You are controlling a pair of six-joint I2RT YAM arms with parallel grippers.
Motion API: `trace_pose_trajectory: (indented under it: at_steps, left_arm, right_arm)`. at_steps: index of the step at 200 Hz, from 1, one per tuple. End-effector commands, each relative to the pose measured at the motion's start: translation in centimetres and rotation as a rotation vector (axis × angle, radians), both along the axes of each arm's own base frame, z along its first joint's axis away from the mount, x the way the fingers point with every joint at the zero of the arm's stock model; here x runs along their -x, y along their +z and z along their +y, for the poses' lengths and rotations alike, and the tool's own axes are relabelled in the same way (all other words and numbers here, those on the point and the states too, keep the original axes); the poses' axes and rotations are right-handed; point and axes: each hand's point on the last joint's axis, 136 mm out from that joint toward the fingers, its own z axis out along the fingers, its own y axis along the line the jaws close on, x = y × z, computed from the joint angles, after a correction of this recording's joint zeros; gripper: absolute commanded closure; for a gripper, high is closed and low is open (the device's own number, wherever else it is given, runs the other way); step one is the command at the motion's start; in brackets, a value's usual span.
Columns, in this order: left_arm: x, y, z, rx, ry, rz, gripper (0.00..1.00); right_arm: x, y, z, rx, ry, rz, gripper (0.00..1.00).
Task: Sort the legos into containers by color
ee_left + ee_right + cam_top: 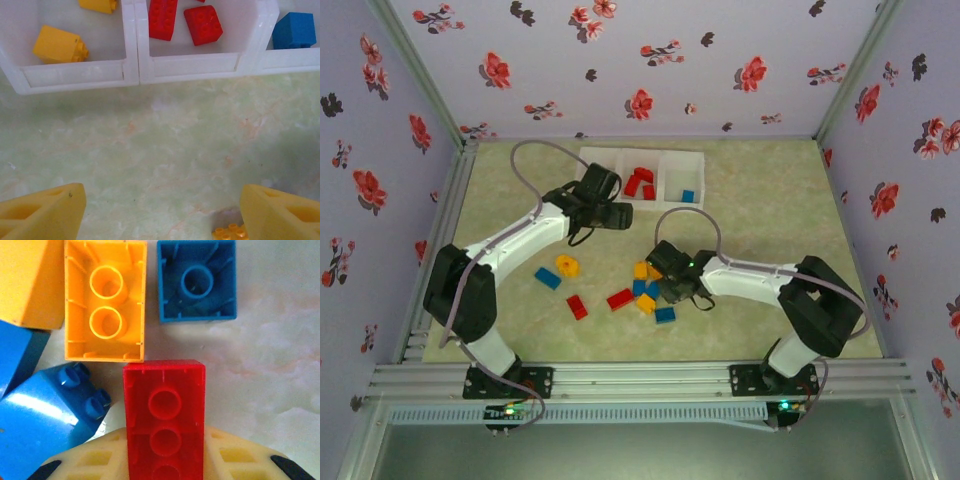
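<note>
The three joined white containers (672, 165) stand at the back of the table. In the left wrist view the left bin (75, 75) holds yellow legos (60, 46), the middle one red legos (202, 24), the right one a blue lego (294, 30). My left gripper (610, 212) hovers just before the bins, open (160, 205), with bare table between its fingers (45, 210). My right gripper (667, 287) is low over the loose pile, shut on a red lego (165, 410) whose hollow underside faces the camera.
Around the held brick lie an upturned orange brick (106, 312), an upturned blue square brick (196, 281) and a blue studded brick (50, 415). Further left on the table lie a blue brick (548, 278), a yellow brick (567, 265) and red bricks (577, 306).
</note>
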Motion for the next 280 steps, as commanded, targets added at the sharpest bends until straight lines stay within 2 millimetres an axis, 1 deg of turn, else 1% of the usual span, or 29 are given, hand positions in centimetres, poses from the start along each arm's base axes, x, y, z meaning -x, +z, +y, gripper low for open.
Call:
trace_pose_trajectory:
  at_steps: [1, 26, 53, 87, 116, 133, 148, 167, 175, 180, 185, 189, 192, 231, 233, 243, 258, 261, 280]
  left_arm:
    - [0.8, 0.9, 0.5, 0.016, -0.003, -0.014, 0.19]
    - [1.2, 1.0, 0.7, 0.019, 0.000, -0.015, 0.19]
    - [1.6, 1.6, 1.1, 0.023, 0.002, -0.025, 0.20]
    - [2.2, 2.5, 1.8, 0.034, 0.019, -0.040, 0.20]
    - [3.3, 2.3, 2.3, 0.036, 0.022, -0.027, 0.20]
    - [3.9, 2.2, 2.8, 0.031, 0.027, -0.018, 0.20]
    - [4.3, 2.4, 3.2, 0.033, 0.033, -0.018, 0.20]
    - [4.9, 2.9, 3.6, 0.045, 0.039, -0.027, 0.20]
    - [5.2, 3.0, 3.8, 0.051, 0.040, -0.031, 0.20]
    - [5.3, 3.1, 4.0, 0.051, 0.043, -0.034, 0.19]
    - [5.4, 3.1, 4.1, 0.049, 0.044, -0.034, 0.19]
    - [5.5, 3.0, 4.2, 0.048, 0.045, -0.033, 0.19]
    - [5.6, 3.1, 4.3, 0.048, 0.046, -0.034, 0.19]
    - [5.9, 3.2, 4.6, 0.048, 0.050, -0.034, 0.19]
    - [5.9, 3.3, 4.6, 0.048, 0.050, -0.035, 0.19]
    - [5.9, 3.4, 4.6, 0.050, 0.050, -0.036, 0.19]
    - [5.9, 3.6, 4.6, 0.053, 0.049, -0.040, 0.19]
    - [5.9, 3.6, 4.5, 0.053, 0.048, -0.038, 0.19]
    - [6.1, 3.6, 4.5, 0.052, 0.046, -0.035, 0.18]
  right_arm:
    - [-1.1, 2.3, -0.4, -0.020, -0.008, -0.040, 0.69]
    - [-2.4, 4.5, -0.9, -0.034, -0.025, -0.073, 0.70]
    - [-5.0, 7.5, -0.5, -0.099, -0.050, -0.130, 0.71]
    - [-9.5, 11.0, 0.9, -0.154, -0.083, -0.213, 0.71]
    - [-14.0, 12.5, 3.1, -0.200, -0.111, -0.266, 0.71]
    - [-16.8, 12.6, 4.5, -0.212, -0.121, -0.277, 0.71]
    - [-19.1, 13.1, 5.9, -0.223, -0.124, -0.293, 0.71]
    - [-21.8, 13.1, 7.1, -0.221, -0.138, -0.316, 0.71]
    - [-22.9, 13.1, 7.3, -0.217, -0.150, -0.324, 0.71]
    - [-23.5, 12.7, 7.4, -0.207, -0.159, -0.321, 0.71]
    - [-24.2, 12.9, 7.4, -0.207, -0.168, -0.328, 0.71]
    - [-24.6, 12.4, 7.5, -0.201, -0.171, -0.322, 0.71]
    - [-25.0, 12.5, 7.5, -0.201, -0.178, -0.326, 0.71]
    - [-29.2, 11.9, 7.8, -0.193, -0.221, -0.358, 0.69]
    - [-29.3, 11.5, 7.8, -0.188, -0.223, -0.353, 0.68]
    - [-30.4, 11.4, 7.8, -0.187, -0.227, -0.350, 0.65]
    - [-31.5, 11.1, 7.9, -0.189, -0.229, -0.340, 0.53]
    - [-31.7, 11.3, 8.0, -0.192, -0.229, -0.340, 0.49]
    - [-32.1, 11.9, 7.7, -0.192, -0.237, -0.339, 0.38]
